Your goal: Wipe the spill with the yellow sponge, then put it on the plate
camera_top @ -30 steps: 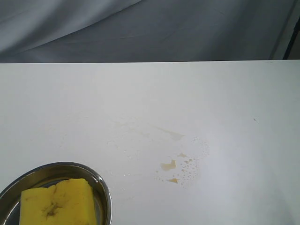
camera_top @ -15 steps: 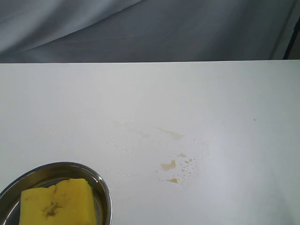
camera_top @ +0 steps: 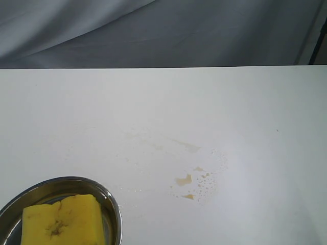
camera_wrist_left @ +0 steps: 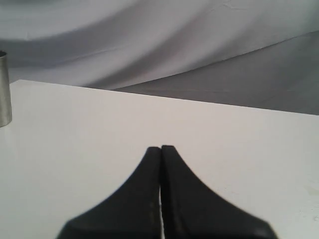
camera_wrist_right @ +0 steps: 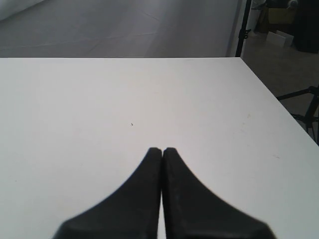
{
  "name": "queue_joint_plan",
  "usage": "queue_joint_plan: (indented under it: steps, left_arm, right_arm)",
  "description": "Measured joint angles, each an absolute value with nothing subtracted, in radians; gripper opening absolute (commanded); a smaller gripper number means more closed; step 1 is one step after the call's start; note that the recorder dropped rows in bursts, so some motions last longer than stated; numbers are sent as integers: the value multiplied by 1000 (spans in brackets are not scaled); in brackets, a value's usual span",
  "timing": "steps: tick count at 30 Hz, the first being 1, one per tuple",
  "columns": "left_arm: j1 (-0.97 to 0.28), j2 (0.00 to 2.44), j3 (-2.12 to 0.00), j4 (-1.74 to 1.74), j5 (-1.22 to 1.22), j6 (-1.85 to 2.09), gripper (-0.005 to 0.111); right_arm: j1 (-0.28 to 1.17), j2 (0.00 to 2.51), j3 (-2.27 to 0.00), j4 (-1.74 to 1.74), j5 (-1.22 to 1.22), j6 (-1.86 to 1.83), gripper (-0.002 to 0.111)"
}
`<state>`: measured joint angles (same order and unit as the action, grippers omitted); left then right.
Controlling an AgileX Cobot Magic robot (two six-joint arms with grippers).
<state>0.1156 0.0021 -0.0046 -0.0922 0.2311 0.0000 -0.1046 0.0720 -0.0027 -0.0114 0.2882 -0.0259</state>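
Ext. view: yellow sponge (camera_top: 61,220) lies inside the plate (camera_top: 114,208) at the near-left corner of the tabletop (camera_top: 245,107). Both are partly cut off by the frame edge. Sponge top has a brownish dented patch around its middle. It fills most of the visible dish, w/ the steel rim showing on its far and right sides.

The spill (camera_top: 196,182) sits right of the plate, apart from it, roughly mid-tabletop. It shows as a few small amber blobs plus a scatter of tiny droplets. Faint thin streaks and specks trail from it toward the far left. Nothing touches the liquid.

Left pincer (camera_wrist_left: 160,149): black jaws clenched tip to tip, nothing between them, over bare white tabletop. In that wrist view a shiny metal cylinder (camera_wrist_left: 4,89) stands on the tabletop, only partly in frame, well apart from the tips.

Right pincer (camera_wrist_right: 162,150): also clenched, tips pressed together, empty, over bare tabletop. A tabletop corner is visible beyond it, w/ a dark stand (camera_wrist_right: 242,27) on the floor past that.

Grey cloth backdrop (camera_top: 179,30) hangs behind the far edge.
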Motion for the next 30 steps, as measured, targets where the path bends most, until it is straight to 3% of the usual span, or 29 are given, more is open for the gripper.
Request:
queue_joint_plan:
  steps: [14,22,30]
  left_arm:
    - [116,2,-5,-91,231,-15,0]
    - [-2,2,-5,-89,233,-15,0]
    - [-10,2,-5,-89,239,-15,0]
  right_arm:
    - [-105,72,-3,-11,288,-26,0]
    - [-105,72,-3,-11,288,-26,0]
    - [-105,72,-3,-11,288,-26,0]
